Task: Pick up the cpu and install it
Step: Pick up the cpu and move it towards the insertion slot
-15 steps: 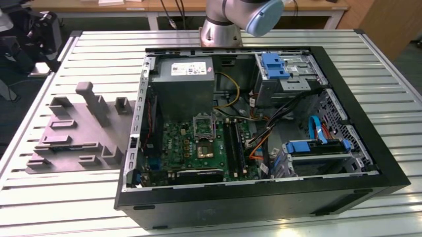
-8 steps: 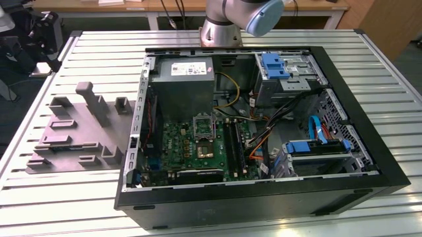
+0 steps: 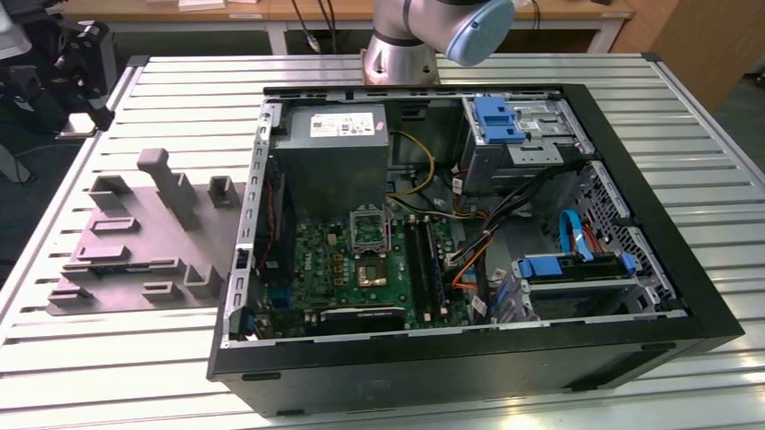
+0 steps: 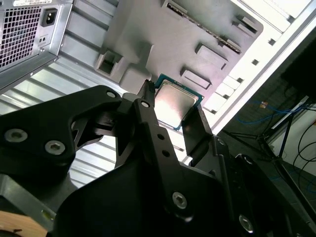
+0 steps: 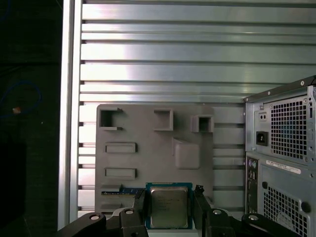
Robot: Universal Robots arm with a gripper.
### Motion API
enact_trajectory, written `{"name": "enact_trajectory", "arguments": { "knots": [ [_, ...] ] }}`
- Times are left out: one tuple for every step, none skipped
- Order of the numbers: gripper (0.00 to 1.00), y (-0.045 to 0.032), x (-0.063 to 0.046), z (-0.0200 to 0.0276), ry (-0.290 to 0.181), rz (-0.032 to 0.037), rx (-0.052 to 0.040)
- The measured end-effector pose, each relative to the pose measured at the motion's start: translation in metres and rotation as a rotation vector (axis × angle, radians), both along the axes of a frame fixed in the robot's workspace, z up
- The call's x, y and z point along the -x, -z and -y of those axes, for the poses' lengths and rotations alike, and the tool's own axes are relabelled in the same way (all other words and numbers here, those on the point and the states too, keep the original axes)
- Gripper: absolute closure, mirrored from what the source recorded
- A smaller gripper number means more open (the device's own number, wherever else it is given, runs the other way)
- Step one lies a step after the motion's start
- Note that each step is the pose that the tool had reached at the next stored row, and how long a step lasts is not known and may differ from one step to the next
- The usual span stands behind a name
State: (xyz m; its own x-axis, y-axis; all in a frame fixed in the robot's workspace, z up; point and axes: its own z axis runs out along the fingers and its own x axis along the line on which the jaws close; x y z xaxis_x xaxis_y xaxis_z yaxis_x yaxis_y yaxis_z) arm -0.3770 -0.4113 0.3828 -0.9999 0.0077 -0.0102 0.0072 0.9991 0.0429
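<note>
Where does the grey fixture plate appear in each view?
Exterior view: fixture plate on the table, at the exterior view's left of the computer case.
Second wrist view: fixture plate behind the cpu.
First wrist view: fixture plate behind the cpu, beside the computer case.
Shared landmark: the computer case.

Nothing legible anywhere. Printed white label [image 3: 348,124] on the power supply [image 3: 329,175] in the exterior view, dark lines of lettering too small to make out. Narrow pale sticker [image 5: 283,167] across the rear panel of the computer case [image 5: 289,212] in the first wrist view, print on it unreadable. Faint engraved markings on the metal top of the cpu [image 5: 168,207] in the same view, too dim to read; washed out by glare in the second wrist view
</note>
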Motion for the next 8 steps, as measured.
{"name": "enact_trajectory", "arguments": {
  "knots": [
    [0.53, 0.0, -0.0003, 0.0, 0.0, 0.0, -0.0001],
    [0.53, 0.0, -0.0006, 0.0, 0.0, 0.0, 0.0],
    [0.53, 0.0, -0.0008, 0.0, 0.0, 0.0001, -0.0001],
    [0.53, 0.0, -0.0011, 0.0, 0.0, 0.0, 0.0],
    [0.53, 0.0, -0.0014, 0.0, 0.0, 0.0, 0.0],
    [0.53, 0.0, -0.0016, 0.0, 0.0, 0.0, 0.0],
    [0.53, 0.0, -0.0019, 0.0, 0.0, 0.0, -0.0001],
    [0.53, 0.0, -0.0022, 0.0, 0.0, 0.0, -0.0001]
  ]
}}
